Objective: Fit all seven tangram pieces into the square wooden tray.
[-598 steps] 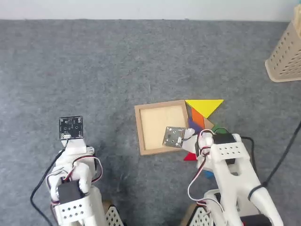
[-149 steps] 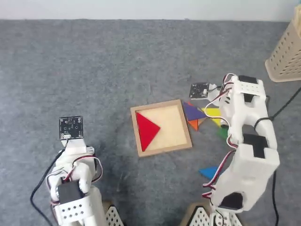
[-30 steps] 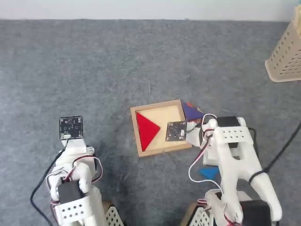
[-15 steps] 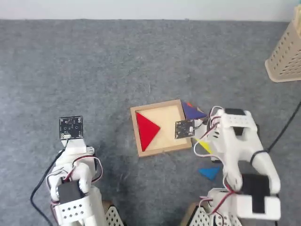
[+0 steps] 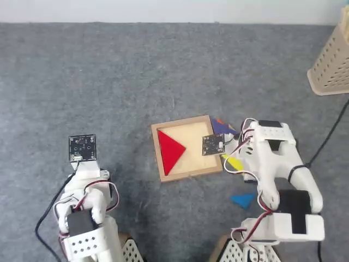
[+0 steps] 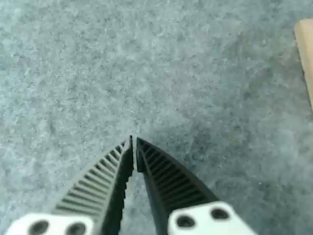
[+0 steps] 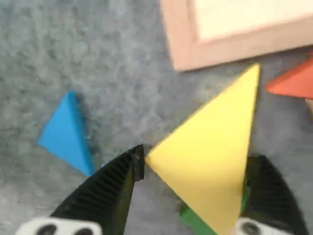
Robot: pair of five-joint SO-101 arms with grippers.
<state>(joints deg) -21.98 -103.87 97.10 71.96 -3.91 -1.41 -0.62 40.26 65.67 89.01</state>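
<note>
The yellow triangle [image 7: 210,161] hangs just outside the tray [image 5: 182,119], off the corner nearest the right arm's base, with one tip pointing at the wooden rim. It looks like a thin, flat wooden piece: light and stiff, with smooth painted faces that probably slip easily, so the safest hold is across two opposite edges near its middle rather than at a point. The right gripper [image 7: 195,164] grasps it that way only in part. One finger bears on a corner and the other on the long edge, so the piece could pivot as it is lowered into the tray. The right arm is bent over that side of the tray, its wrist tipped down above the piece. Inside the tray, the red triangle [image 5: 170,150] lies against the wall farthest from the right arm. On the grey carpet [image 5: 136,71] the blue triangle [image 5: 242,200] lies apart from the tray, toward the right arm's base, and the orange piece [image 7: 291,81], green piece [image 7: 195,218] and purple piece [image 5: 221,126] lie beside the tray. The left gripper [image 6: 133,147] is well away from the tray, fingers pressed together on nothing above bare carpet.
</note>
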